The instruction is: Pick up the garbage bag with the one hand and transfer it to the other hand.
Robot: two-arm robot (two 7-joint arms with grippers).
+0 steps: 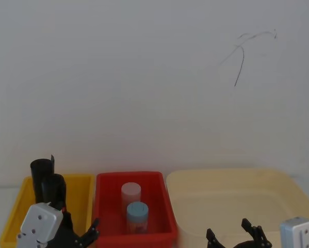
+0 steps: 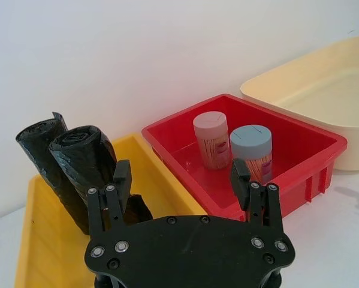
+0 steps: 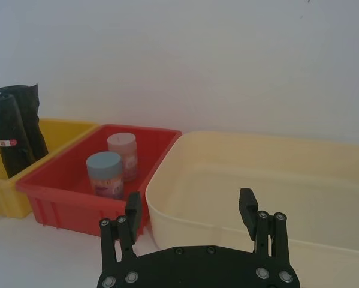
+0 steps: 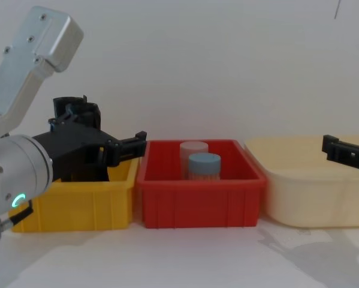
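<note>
Garbage bag (image 3: 5,129): black glossy roll with a small red-and-white label band. It stands near upright in the yellow bin (image 1: 82,181), at its back end, leaning against the second roll. Nothing grips it.

Second roll (image 3: 30,114): plain black, with a loose flap at its top. It stands in the same bin, touching the garbage bag on the side nearer the wall.

Yellow bin: leftmost of three containers in a row on the white worktop (image 4: 185,258). It holds the two rolls.

Red bin (image 1: 167,206): middle of the row, just beside the yellow bin. It holds two upright jars. The pink-lidded jar (image 1: 131,192) stands nearer the wall, and the blue-lidded jar (image 1: 137,214) stands just in front of it, the two close together.

Cream tub (image 1: 221,175): rightmost, larger than the bins, just beside the red bin.

Left tool (image 2: 180,174): on the silver arm with the green-teal light (image 4: 15,200). Its fingers are spread wide and hold nothing. It hangs above the near end of the yellow bin, pointing toward the rolls. In the chest view one fingertip reaches about as far as the red bin's left rim.

Right tool (image 3: 190,201): its fingers are spread and hold nothing. It hangs at the near side of the cream tub, about level with the rim, well apart from the garbage bag.
</note>
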